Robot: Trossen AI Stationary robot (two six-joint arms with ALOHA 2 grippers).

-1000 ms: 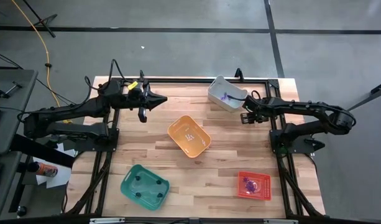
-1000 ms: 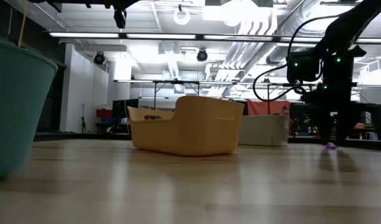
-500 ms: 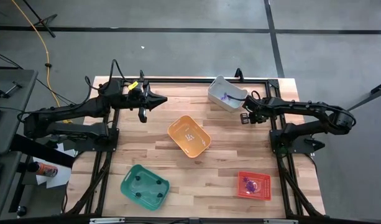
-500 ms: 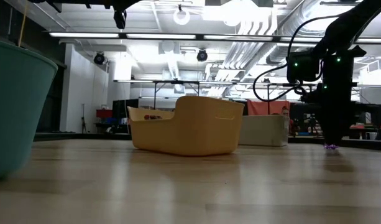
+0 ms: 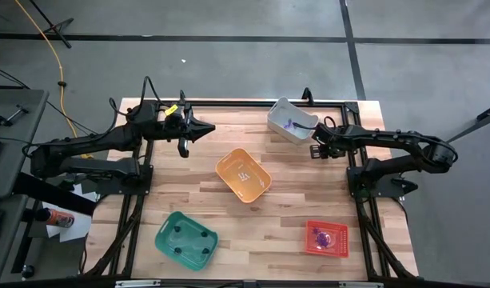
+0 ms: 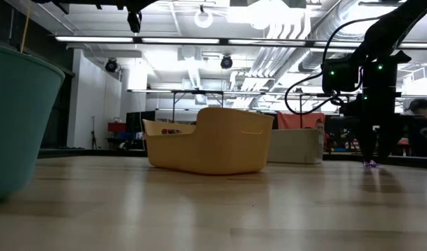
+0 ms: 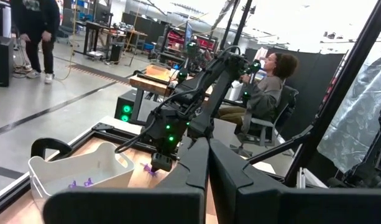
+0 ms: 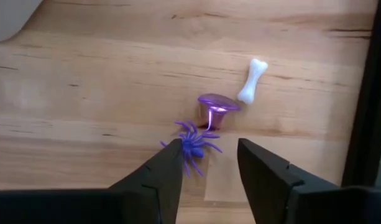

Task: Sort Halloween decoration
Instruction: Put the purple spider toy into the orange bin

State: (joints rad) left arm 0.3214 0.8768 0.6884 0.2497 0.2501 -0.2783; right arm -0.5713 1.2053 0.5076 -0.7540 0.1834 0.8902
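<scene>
Seen from above: right gripper down at the table just beside the white bin, which already has purple bits in it; left gripper parked over the far left part of the table, shut and empty, waiting. Orange bin mid-table with whitish pieces, green bin near the front with black ones, red bin at the front right with purple ones. At table level: right arm planted low at the right side, a tiny purple speck on the wood at its foot; the orange bin in the middle, the green one looming at the left edge. From the left wrist: own fingers pressed together with nothing between; far off, the right arm bent down next to the white bin. From the right wrist: fingers apart, a purple spider lying on the wood partly in the gap and close against one finger, perhaps touching it, though hard to say from this angle; not gripped. Purple hat touching or just beside the spider, white bone near, just past the hat. Step in hand, by the look of it: picking the spider off the table. Next calls for centring on the spider alone, closing without catching the hat, then lifting towards a bin with purple pieces.
</scene>
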